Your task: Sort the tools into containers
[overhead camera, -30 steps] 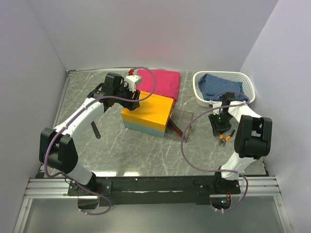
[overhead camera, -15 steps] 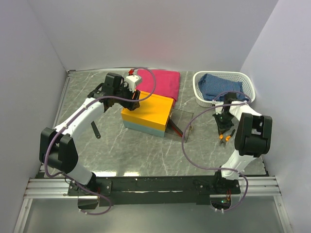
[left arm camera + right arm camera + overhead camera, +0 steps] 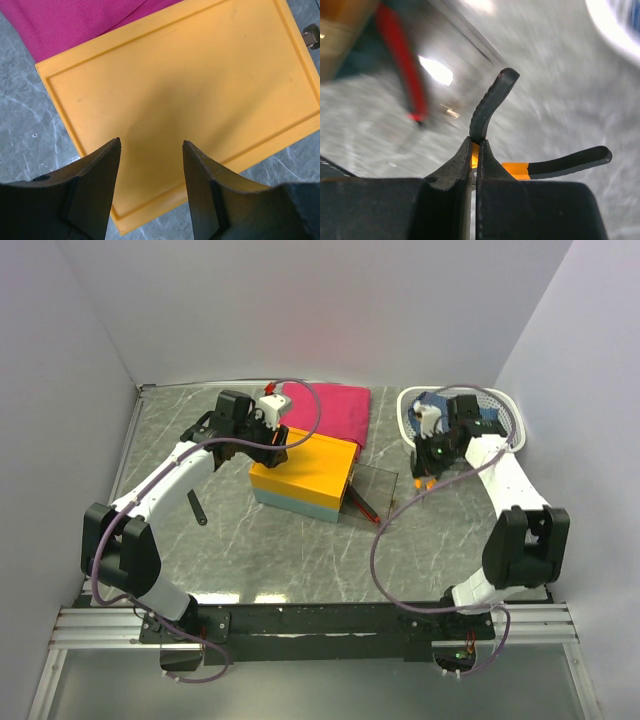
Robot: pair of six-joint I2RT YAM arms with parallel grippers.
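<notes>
Holding the pliers (image 3: 490,100) in our tightly closed right gripper (image 3: 474,150) by the basket (image 3: 512,418) at upper right, we judge the next move needs a carry left to the orange-topped box's open clear drawer, while our left gripper (image 3: 150,145) hangs half-open, empty.

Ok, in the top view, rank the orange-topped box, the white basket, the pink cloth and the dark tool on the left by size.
Largest: orange-topped box and white basket, which look about alike; the basket is partly hidden.
Then: pink cloth, partly covered.
Smallest: dark tool.
</notes>
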